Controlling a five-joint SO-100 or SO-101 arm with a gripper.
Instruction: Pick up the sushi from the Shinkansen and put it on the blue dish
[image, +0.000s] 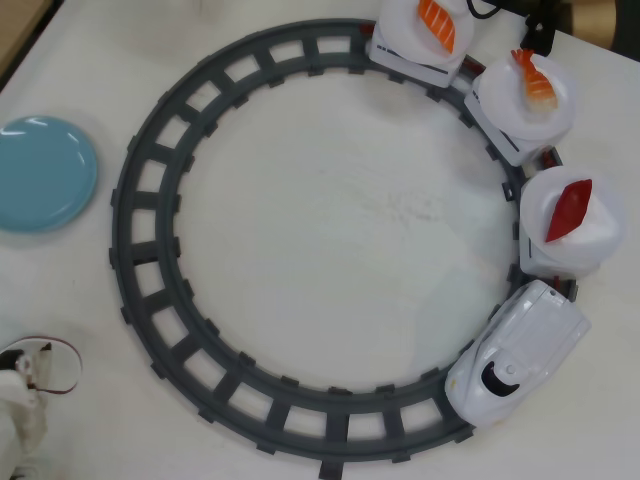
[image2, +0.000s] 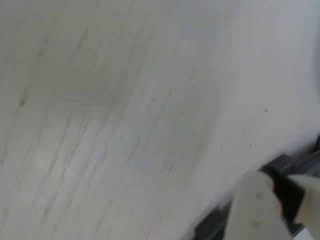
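Risk seen from here: a long reach across the grey track (image: 140, 270) to the far side, with the chance to close on the wrong piece or to knock a white plate off its car. Could also slip, since the sushi (image: 568, 211) lies tilted on its rice

Gripper (image2: 272, 210) only partly visible at the lower right of the wrist view, blurred, above bare table (image: 330, 220); cannot tell if jaws are apart or together. Holds nothing visible

Tuna sushi on the plate of the car just behind the Shinkansen (image: 515, 350) locomotive, at the right in the overhead view. Shrimp piece (image: 535, 78) on the next plate, salmon piece (image: 437, 25) on the last one. Blue dish (image: 40, 172) at the far left, outside the track, with nothing on it
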